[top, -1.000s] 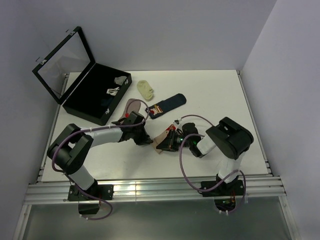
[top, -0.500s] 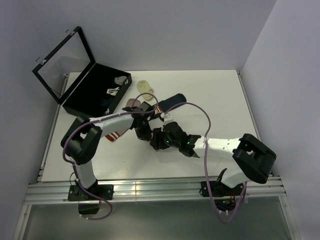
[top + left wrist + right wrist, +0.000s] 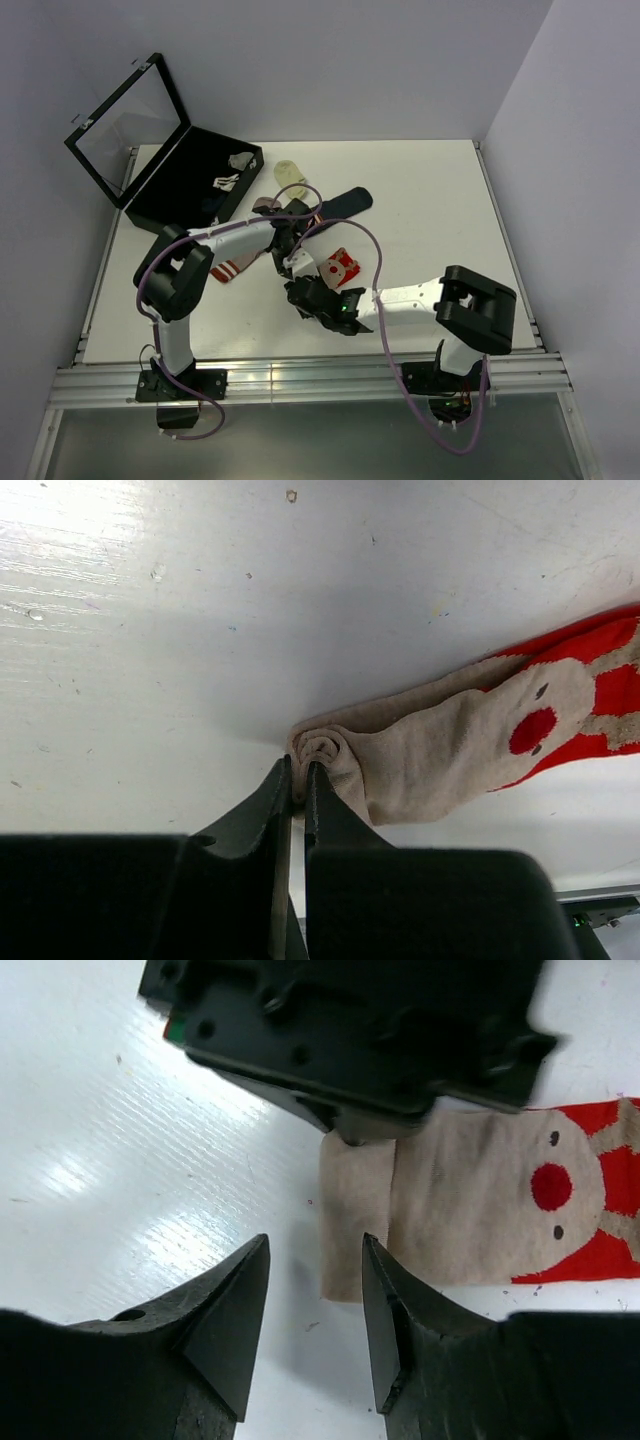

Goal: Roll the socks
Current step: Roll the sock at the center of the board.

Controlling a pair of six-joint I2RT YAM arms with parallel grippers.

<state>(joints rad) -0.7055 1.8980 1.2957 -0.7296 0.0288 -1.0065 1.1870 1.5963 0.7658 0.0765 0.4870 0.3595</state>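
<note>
Since a second ago the right gripper has turned and shifted only slightly at the sock, and its jaws have parted. The beige sock now lies a little farther back.

At far left the black case [image 3: 170, 226] stands with its lid up. Beside it the pink sock [image 3: 232, 268] lies flat and unrolled, partly under the left forearm.

The left gripper [image 3: 297, 776] is clamped on the curled end of the beige sock [image 3: 440, 742], with a small tight coil pinched between closed fingers. From that coil the sock's long axis runs away to the right, flat on the table, ending in the red patterned part.

The right gripper [image 3: 315, 1245] hovers just on the near side of the coil, jaws apart and empty. The sock's beige end lies ahead and slightly right of the gap between them. The left arm therefore has the roll, and any further rolling would have to advance rightward along the sock.

Farther back and to the right, the navy sock [image 3: 340, 203] lies flat, not yet rolled.
</note>
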